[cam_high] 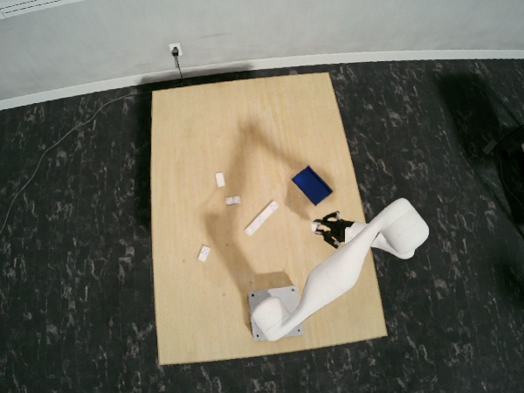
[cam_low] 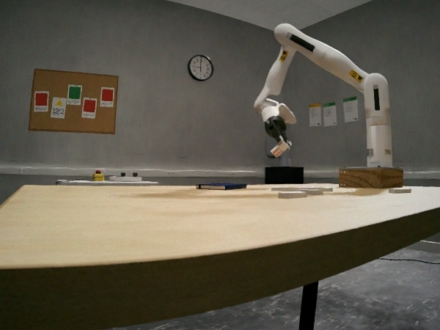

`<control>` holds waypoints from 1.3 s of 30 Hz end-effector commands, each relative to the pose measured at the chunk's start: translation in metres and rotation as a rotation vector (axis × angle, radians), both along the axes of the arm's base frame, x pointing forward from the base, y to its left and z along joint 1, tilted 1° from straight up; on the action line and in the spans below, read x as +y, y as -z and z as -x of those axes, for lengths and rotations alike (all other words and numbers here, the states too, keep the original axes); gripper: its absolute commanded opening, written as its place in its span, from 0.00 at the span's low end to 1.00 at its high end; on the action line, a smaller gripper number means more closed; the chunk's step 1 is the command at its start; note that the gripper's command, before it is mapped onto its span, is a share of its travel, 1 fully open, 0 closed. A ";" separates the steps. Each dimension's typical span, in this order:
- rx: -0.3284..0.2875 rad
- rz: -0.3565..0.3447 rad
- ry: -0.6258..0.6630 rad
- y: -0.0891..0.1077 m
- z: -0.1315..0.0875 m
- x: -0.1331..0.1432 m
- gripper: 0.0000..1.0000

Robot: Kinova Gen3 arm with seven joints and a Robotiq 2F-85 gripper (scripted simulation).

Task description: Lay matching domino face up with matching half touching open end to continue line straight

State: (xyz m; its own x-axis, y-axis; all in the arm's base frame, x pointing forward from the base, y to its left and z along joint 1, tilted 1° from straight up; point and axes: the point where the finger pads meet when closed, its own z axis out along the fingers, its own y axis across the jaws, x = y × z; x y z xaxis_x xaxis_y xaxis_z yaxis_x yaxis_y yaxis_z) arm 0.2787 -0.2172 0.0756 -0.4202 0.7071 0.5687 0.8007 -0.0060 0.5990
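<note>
Fingers [cam_high: 318, 227] [cam_low: 281, 146] clamp on a white domino [cam_high: 313, 226] [cam_low: 279, 149] and carry it high in the air, well above the desk [cam_high: 183, 306] [cam_low: 110, 227]. In the exterior view the domino hangs tilted at the fingertips; which face shows cannot be told. From the top view the wrist points toward the desk's left, with the white arm [cam_high: 341, 266] [cam_low: 330, 55] bent back over the right edge from its grey base plate [cam_high: 258, 298].

On the desk, the line of dominoes [cam_high: 262, 218] [cam_low: 301, 189] lies as a straight, diagonal white strip near the middle, just left of the held piece and apart from it. Three loose dominoes lie further left: one blank-topped domino [cam_high: 219, 179] farthest from the base, one face-up domino [cam_high: 232, 200] with pips showing near it, and another pip-showing domino [cam_high: 203, 253] lower down, well apart from the line. The pip counts are too small to read.

A blue tray [cam_high: 312, 184] [cam_low: 221, 186] sits near the right side of the desk, just beyond the fingers in the top view. In the exterior view a wall clock [cam_low: 200, 67] and a cork board [cam_low: 73, 101] hang on the grey wall behind.
</note>
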 end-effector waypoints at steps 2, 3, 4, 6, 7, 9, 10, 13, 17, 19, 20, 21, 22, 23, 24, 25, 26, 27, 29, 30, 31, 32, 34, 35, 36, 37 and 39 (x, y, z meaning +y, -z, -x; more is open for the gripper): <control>0.060 -0.239 0.241 0.001 0.001 0.001 0.31; 0.071 -0.284 0.288 0.001 0.001 0.001 0.31; 0.081 -0.329 0.336 0.001 0.001 0.001 0.31; 0.104 -0.423 0.434 0.001 0.001 0.000 0.31; 0.116 -0.471 0.483 0.001 0.000 0.000 0.31; 0.140 -0.568 0.583 0.001 0.001 0.000 0.31; 0.152 -0.616 0.633 0.001 0.000 0.000 0.31; 0.175 -0.708 0.729 0.001 0.001 0.000 0.31; 0.195 -0.792 0.818 0.001 0.001 0.000 0.31; 0.201 -0.816 0.843 0.001 0.001 0.000 0.31; 0.203 -0.825 0.853 0.001 0.001 0.000 0.31; 0.205 -0.832 0.861 0.001 0.001 0.000 0.31; 0.207 -0.838 0.867 0.001 0.001 0.000 0.31; 0.208 -0.842 0.871 0.001 0.001 0.000 0.31; 0.208 -0.845 0.874 0.001 0.001 0.000 0.31; 0.209 -0.847 0.876 0.001 0.001 0.000 0.31; 0.209 -0.847 0.877 0.001 0.001 0.000 0.31; 0.209 -0.848 0.877 0.001 0.001 0.000 0.31; 0.209 -0.848 0.877 0.001 0.001 0.000 0.31; 0.209 -0.848 0.877 0.001 0.001 0.000 0.31; 0.209 -0.848 0.877 0.001 0.001 0.000 0.31; 0.209 -0.848 0.877 0.001 0.001 0.000 0.31; 0.209 -0.848 0.877 0.001 0.001 0.000 0.31; 0.209 -0.848 0.877 0.001 0.001 0.000 0.31; 0.209 -0.848 0.877 0.001 0.001 0.000 0.31; 0.209 -0.848 0.877 0.001 0.001 0.000 0.31; 0.209 -0.848 0.877 0.001 0.001 0.000 0.31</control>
State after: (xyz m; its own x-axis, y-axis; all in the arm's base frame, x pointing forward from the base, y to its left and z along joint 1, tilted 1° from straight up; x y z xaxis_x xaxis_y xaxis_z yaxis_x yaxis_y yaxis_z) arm 0.2779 -0.2174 0.0742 0.1644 0.0785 0.9833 0.4100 -0.9121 0.0043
